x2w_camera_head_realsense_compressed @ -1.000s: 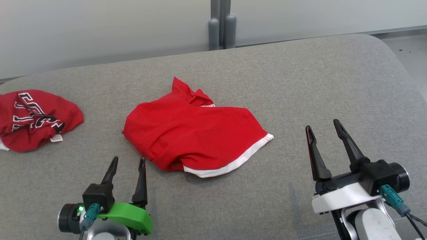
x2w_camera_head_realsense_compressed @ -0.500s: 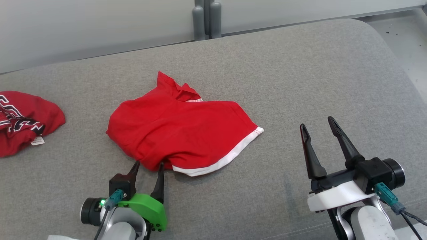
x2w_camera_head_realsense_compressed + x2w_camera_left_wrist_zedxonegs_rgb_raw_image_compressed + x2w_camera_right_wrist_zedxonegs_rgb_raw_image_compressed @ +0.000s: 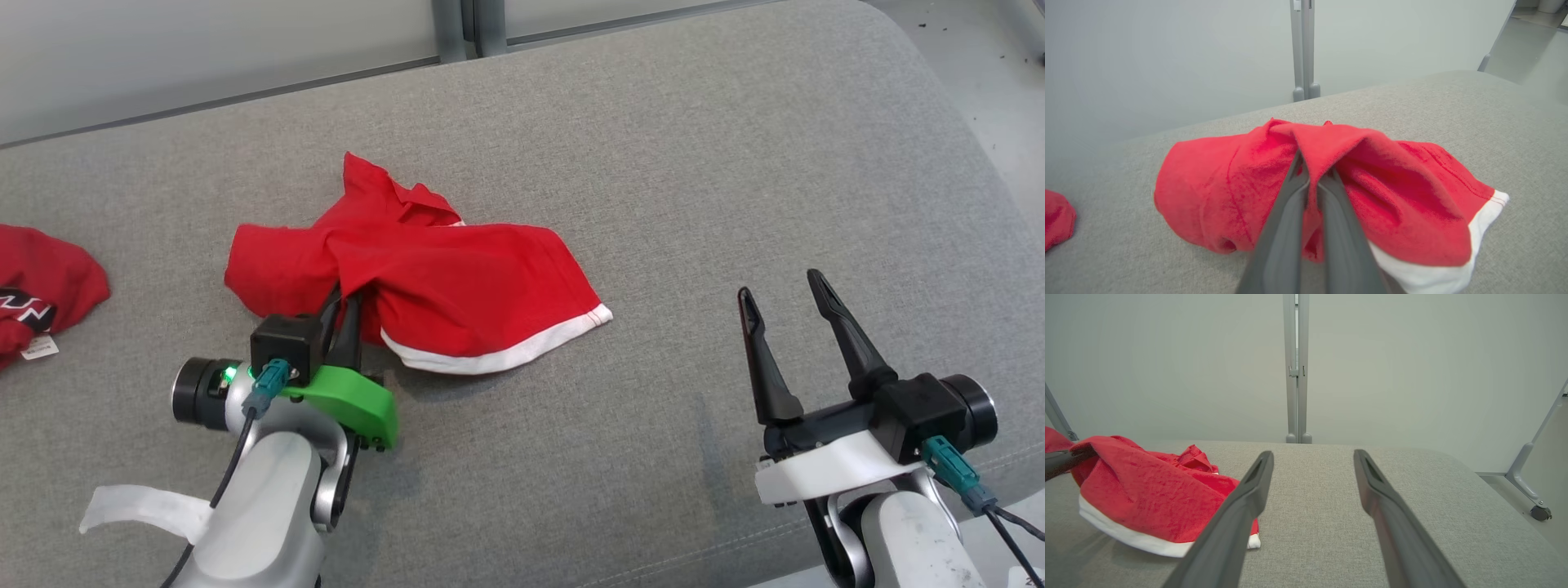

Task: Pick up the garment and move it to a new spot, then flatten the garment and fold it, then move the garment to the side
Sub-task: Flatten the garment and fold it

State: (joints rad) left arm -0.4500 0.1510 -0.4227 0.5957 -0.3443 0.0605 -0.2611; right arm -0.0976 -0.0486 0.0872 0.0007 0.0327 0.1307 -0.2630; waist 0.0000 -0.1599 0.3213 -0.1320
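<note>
Red garment [image 3: 465,273] sits mid-way across the bench [image 3: 694,163]. The left pincer [image 3: 344,313] just went from wide apart to clamped on its near edge, bunching up a fold. Right pincer [image 3: 788,296] stays apart, well off to the side. Grab's done I reckon, lifting comes next.

Garment [image 3: 473,269]: red cloth, soft, matt; white hem band. Tabletop [image 3: 694,180] underneath: grey woven fabric, coarse, matt. Post [image 3: 1291,396] behind: smooth grey metal.

Lab-like test space, grey fabric-topped table [image 3: 735,163], pale partition panels [image 3: 1167,375], grey metal posts [image 3: 1295,375], caster wheel [image 3: 1540,513]
</note>
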